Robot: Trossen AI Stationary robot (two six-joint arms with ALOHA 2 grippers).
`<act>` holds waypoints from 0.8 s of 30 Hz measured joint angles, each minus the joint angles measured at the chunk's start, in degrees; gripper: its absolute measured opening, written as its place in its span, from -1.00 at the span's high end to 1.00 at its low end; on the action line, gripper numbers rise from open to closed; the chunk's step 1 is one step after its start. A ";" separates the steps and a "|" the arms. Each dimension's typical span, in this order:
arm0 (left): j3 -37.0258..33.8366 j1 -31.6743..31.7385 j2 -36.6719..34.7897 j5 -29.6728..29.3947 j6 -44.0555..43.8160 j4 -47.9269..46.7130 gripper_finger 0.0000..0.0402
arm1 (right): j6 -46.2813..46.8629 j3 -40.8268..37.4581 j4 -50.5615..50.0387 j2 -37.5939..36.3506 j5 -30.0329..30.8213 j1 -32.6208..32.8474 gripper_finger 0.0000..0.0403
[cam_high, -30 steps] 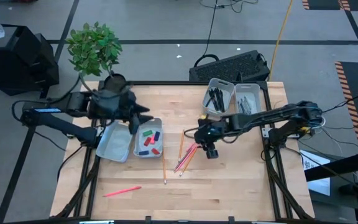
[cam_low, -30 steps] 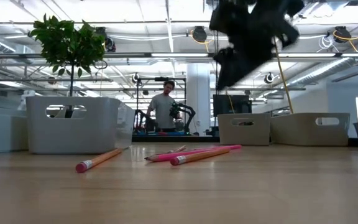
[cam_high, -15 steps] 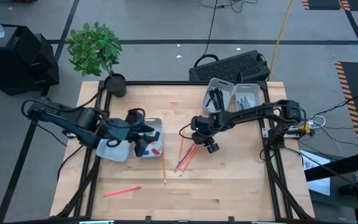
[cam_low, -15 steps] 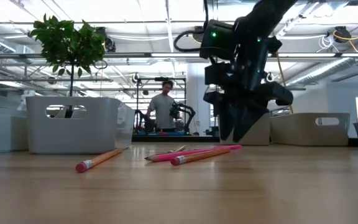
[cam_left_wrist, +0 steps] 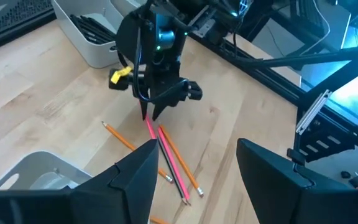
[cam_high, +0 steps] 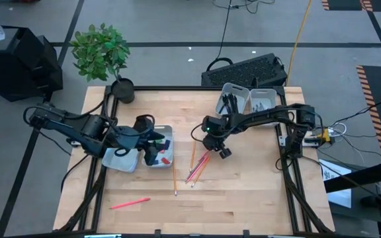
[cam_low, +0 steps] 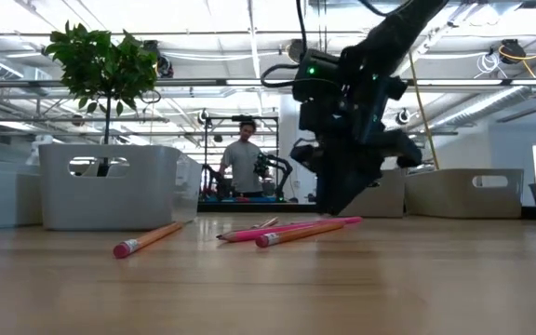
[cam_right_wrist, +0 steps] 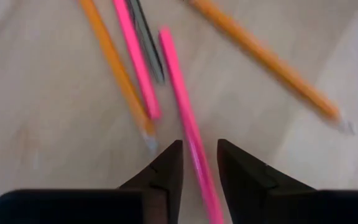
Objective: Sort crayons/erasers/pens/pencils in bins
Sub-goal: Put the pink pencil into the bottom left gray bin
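Several orange and pink pencils (cam_high: 197, 166) lie loose in a cluster at the table's middle, and in the low view they rest flat on the wood (cam_low: 287, 229). My right gripper (cam_right_wrist: 199, 165) stands open, low over the cluster's far end, one finger on each side of a pink pencil (cam_right_wrist: 185, 118). I cannot tell whether it touches the pencil. My left gripper (cam_left_wrist: 194, 180) is part open above the left pair of bins (cam_high: 121, 158), over the bin holding erasers (cam_high: 166, 159). Black pens (cam_high: 230, 104) lie in the right pair of bins (cam_high: 264, 104).
One orange pencil (cam_high: 174, 180) lies apart toward the near edge, and a pink one (cam_high: 129, 203) lies near the front left. A potted plant (cam_high: 101, 53) stands at the far left corner. A black case sits beyond the far edge. A person (cam_low: 245, 163) stands in the room behind.
My right gripper has come down from high above the table to the pencils' far end, shifting slightly toward the left edge. My left gripper has moved a little toward the near edge and stopped over the eraser bin. The pencils lie where they were.
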 joint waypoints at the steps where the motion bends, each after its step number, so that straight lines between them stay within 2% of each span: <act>1: 0.00 0.00 0.00 0.00 -0.36 -0.07 -0.09 | -0.28 0.03 1.16 0.66 -0.89 0.02 0.58; 6: 0.00 0.02 0.00 -0.04 -2.11 -0.24 -0.08 | -0.25 0.04 6.84 3.78 -2.84 0.01 0.66; 14: 0.00 0.04 0.00 -0.75 -4.44 -0.17 -0.08 | -0.03 -0.24 13.86 7.96 -9.41 -0.16 0.76; 17: 0.00 0.04 0.00 -1.57 -5.21 -0.15 -0.08 | 2.34 -2.80 20.40 8.69 -11.23 -0.24 0.77; 24: 0.00 0.04 0.00 -2.98 -5.10 -0.16 -0.08 | 6.44 -13.60 37.20 8.83 -11.36 -0.30 0.78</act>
